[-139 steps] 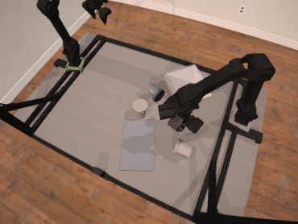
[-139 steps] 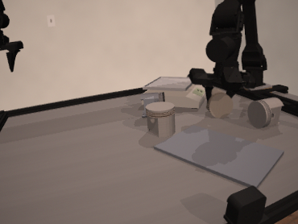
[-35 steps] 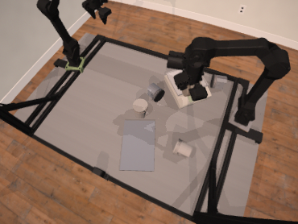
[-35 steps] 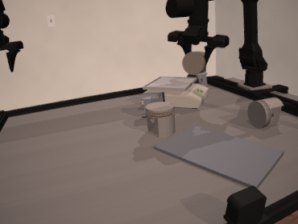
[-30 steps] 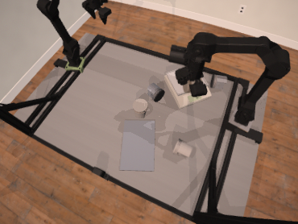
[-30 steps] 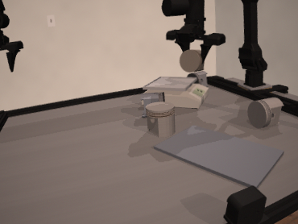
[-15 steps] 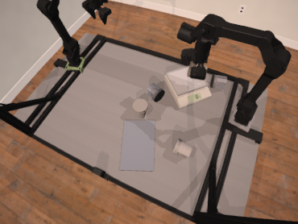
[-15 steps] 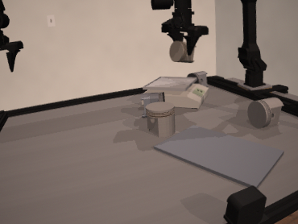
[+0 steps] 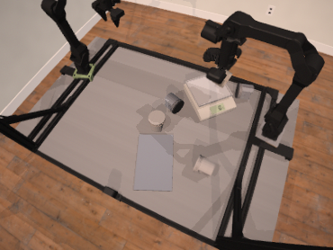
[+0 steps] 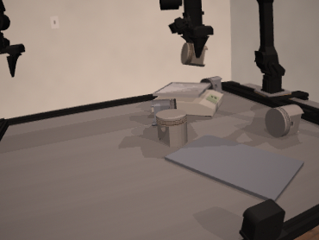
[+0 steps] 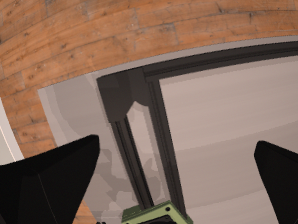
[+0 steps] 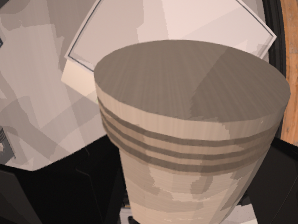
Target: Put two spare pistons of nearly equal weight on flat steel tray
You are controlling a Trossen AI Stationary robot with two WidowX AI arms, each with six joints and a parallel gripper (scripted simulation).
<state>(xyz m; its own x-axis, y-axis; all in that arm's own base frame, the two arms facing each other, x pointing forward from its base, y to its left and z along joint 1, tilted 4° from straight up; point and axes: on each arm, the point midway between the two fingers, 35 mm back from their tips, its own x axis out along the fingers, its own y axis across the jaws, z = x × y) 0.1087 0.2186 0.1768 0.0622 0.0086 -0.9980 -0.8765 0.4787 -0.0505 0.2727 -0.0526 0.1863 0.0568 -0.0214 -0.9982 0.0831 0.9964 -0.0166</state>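
Observation:
My right gripper [image 9: 217,74] [image 10: 197,51] is shut on a beige piston [image 10: 188,55] [image 12: 190,125] and holds it in the air above the white scale [image 9: 211,108] [image 10: 209,101] [image 12: 200,25]. The flat steel tray [image 9: 153,173] [image 10: 241,166] lies bare on the bench. One piston [image 9: 157,120] [image 10: 172,127] stands upright just behind the tray. A dark piston [image 9: 175,102] [image 10: 164,104] lies on its side beside the scale. Another piston [image 9: 204,165] [image 10: 282,121] lies to the right of the tray. One more piston [image 9: 245,91] [image 10: 212,83] lies to the right of the scale. My left gripper [image 9: 110,15] [image 11: 181,147] is open and empty, high over the far left corner.
A black rail frame [image 9: 67,92] [image 10: 276,97] borders the bench. A green bracket [image 9: 84,74] [image 11: 155,215] sits at the left arm's base. The right arm's base [image 9: 274,123] stands on the right rail. A black block [image 10: 263,220] sits at the near edge.

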